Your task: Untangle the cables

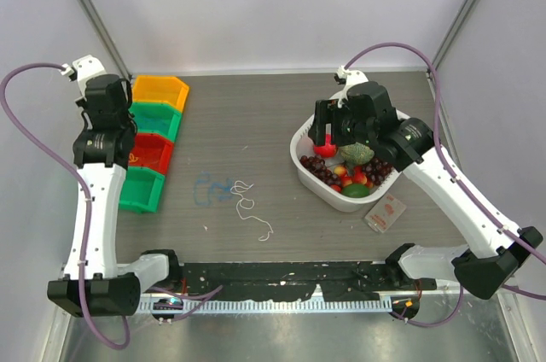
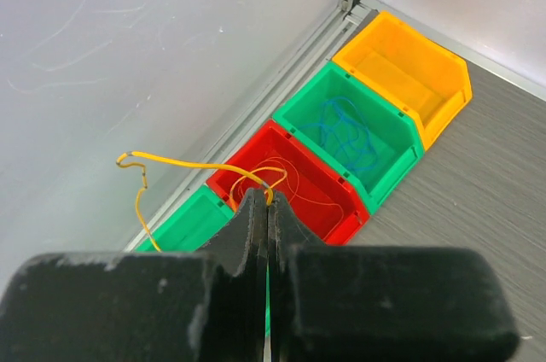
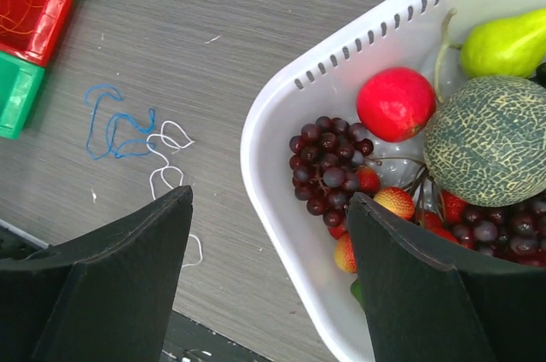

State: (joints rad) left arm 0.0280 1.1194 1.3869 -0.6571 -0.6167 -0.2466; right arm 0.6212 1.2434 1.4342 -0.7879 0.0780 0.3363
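A thin blue cable point(image 1: 209, 189) and a thin white cable point(image 1: 248, 205) lie touching on the table's middle; they also show in the right wrist view as the blue cable point(image 3: 113, 127) and white cable point(image 3: 165, 155). My left gripper point(image 2: 267, 195) hangs above the red bin point(image 2: 328, 208), shut on a yellow-orange cable point(image 2: 183, 162). The cable loops off to the left, and more of its strands lie in that bin. My right gripper point(image 3: 271, 200) stands open over the left part of the white basket point(image 3: 264, 106), holding nothing.
A row of bins runs along the left wall: orange point(image 2: 409, 72), green point(image 2: 401, 153) with a blue wire in it, red, then green point(image 2: 183, 221). The basket point(image 1: 305, 167) holds grapes, a melon and other fruit. A small card point(image 1: 386, 212) lies beside it.
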